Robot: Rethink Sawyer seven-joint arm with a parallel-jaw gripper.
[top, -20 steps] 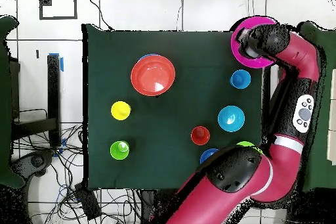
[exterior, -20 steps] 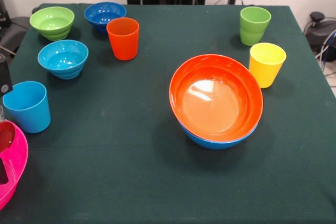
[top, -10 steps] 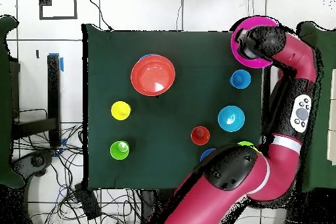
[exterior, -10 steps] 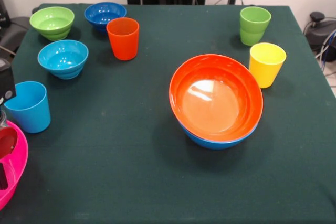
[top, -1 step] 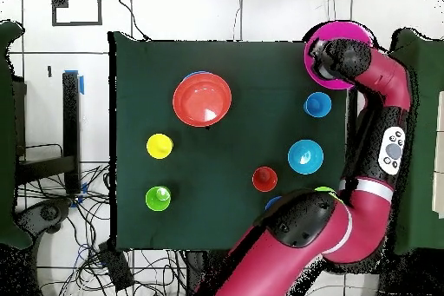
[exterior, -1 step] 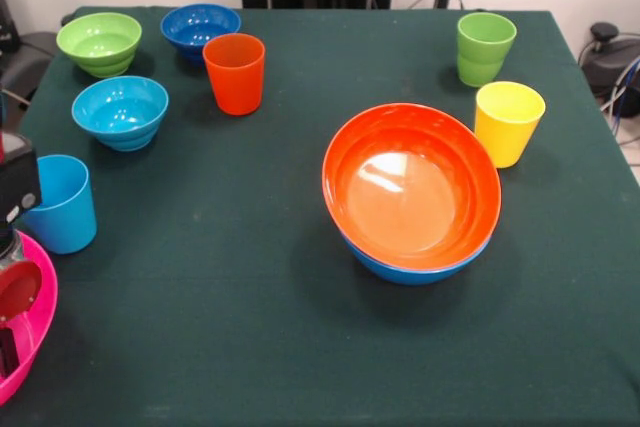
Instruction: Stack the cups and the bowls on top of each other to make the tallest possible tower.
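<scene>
Fingers (exterior, -1 step: 10, 332) sit inside the pink bowl (exterior, -1 step: 38, 322) at eight o'clock, their grip indiscernible; the orange bowl (exterior, -1 step: 410, 182), nested in blue, lies toward three o'clock across the tabletop (exterior, -1 step: 230, 277).

Orange bowl (exterior, -1 step: 412, 185) nests tilted in blue bowl (exterior, -1 step: 420, 269); pink bowl (exterior, -1 step: 32, 332) overhangs the table's corner.

Four cups (exterior, -1 step: 234, 73) and six bowls (exterior, -1 step: 411, 187) in all.
</scene>
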